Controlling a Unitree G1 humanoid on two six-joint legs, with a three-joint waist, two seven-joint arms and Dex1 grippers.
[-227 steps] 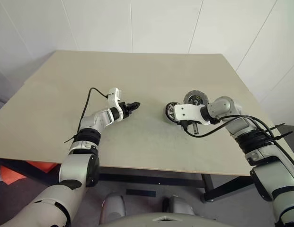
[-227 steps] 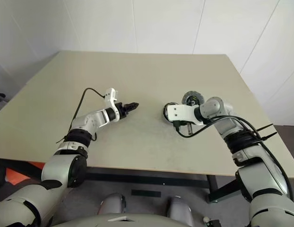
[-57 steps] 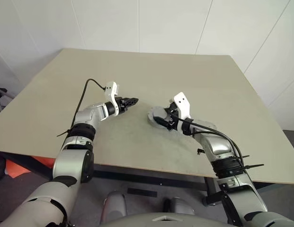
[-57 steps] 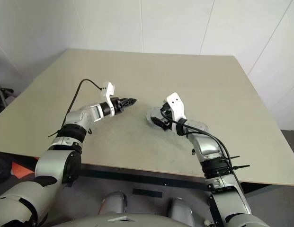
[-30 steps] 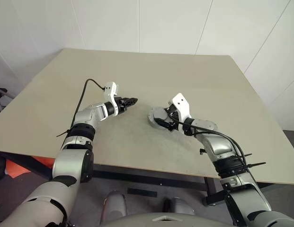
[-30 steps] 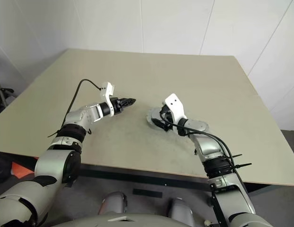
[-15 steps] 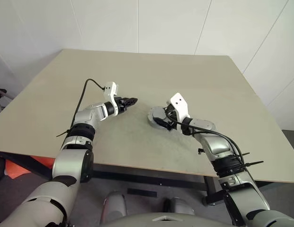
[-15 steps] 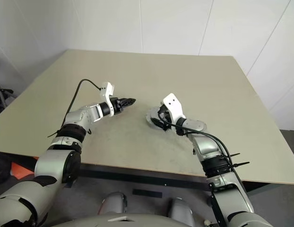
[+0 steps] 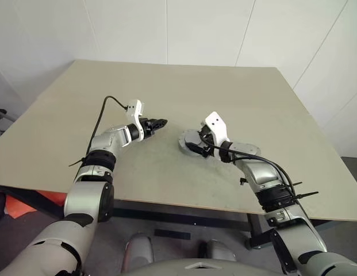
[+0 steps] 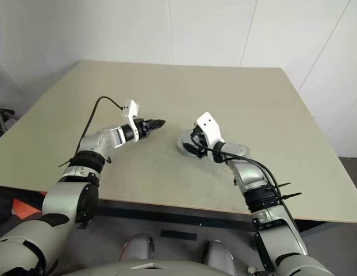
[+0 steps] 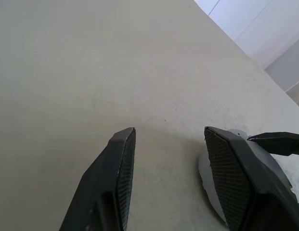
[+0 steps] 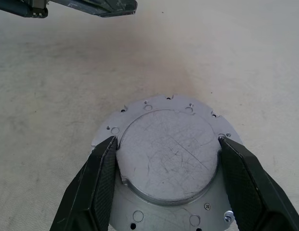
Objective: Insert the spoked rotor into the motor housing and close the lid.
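Observation:
The lid (image 12: 168, 159), a flat round grey disc with a holed flange and a plain raised centre, lies on the motor housing near the table's middle. It also shows as lid (image 9: 187, 138) and, past one finger, as lid (image 11: 205, 178). My right gripper (image 12: 166, 139) reaches over it from the right. Its fingers (image 12: 98, 183) press against both sides of the raised centre. My left gripper (image 9: 162, 122) hovers a short way to the left of the lid, pointing at it. It stands open with nothing between its fingertips (image 11: 121, 144). The spoked rotor is hidden inside the motor housing.
The beige table has bare surface on all sides of the lid, with white walls behind its far edge. My left gripper (image 12: 86, 6) crosses the far side of the right wrist view. The right forearm and its black cable (image 9: 264, 164) lie over the table's near right part.
Since the oldest frames my right gripper has come from the table's right side to its middle. Over the last second neither gripper nor the lid has visibly moved.

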